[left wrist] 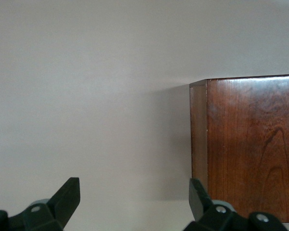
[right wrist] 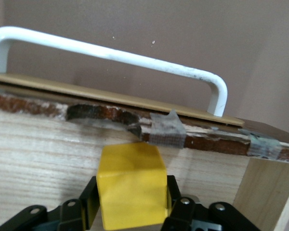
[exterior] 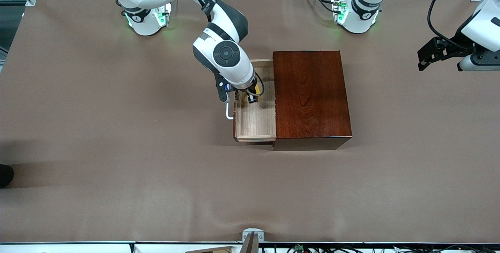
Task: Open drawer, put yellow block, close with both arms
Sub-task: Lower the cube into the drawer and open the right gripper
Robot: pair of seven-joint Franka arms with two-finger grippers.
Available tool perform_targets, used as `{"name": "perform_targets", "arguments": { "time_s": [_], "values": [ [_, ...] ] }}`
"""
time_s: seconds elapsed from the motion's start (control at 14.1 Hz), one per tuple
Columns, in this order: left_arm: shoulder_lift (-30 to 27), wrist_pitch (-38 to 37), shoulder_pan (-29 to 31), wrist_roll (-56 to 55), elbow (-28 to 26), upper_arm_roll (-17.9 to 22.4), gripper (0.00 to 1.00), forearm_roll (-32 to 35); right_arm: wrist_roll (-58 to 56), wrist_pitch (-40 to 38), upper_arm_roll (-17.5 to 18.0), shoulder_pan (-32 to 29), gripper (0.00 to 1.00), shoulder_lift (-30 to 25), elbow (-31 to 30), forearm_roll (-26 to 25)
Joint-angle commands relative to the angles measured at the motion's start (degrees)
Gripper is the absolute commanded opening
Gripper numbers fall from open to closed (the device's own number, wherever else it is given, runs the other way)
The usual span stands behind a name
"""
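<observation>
Brown cloth-covered table (exterior: 117,147), nothing loose on it but the dark wooden box (exterior: 310,97). Right gripper's fingers (right wrist: 89,204) sit against both sides of the yellow block (right wrist: 130,185), hard to say if they're clamping or just easing off; right gripper (exterior: 252,97) is down inside the open drawer (exterior: 256,124), block low in the tray near the inner face of the drawer front, white handle (right wrist: 111,55) just outside it. Drawer is pulled out toward the right arm's end of the table. Left gripper (left wrist: 130,199) hangs open and empty over bare cloth at the left arm's end, box corner in its view; that arm waits. Risks as I read it: block sticks to a pad and lifts out on retreat; fingers clip the taped, chipped front edge (right wrist: 168,132) coming up; a one-sided push on closing skews the tray or slides the box on the cloth.
</observation>
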Motion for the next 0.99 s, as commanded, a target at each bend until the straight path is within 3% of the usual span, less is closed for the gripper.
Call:
{"name": "perform_targets", "arguments": {
  "time_s": [0.0,0.5,0.92],
  "values": [
    [0.3,0.5,0.0,-0.3,0.2,-0.4,1.0,0.2,2.7,-2.0,-0.6,0.6,1.0,0.3,3.1,-1.4],
    [0.4,0.9,-0.2,-1.9,0.3,-0.7,1.0,0.2,2.7,-11.0,-0.6,-1.1,1.0,-0.2,14.0,-1.6],
    [1.4,1.0,-0.3,-13.5,0.5,-6.7,1.0,-0.2,0.5,-16.0,0.0,-9.1,1.0,-4.1,17.4,-0.5]
  ]
}}
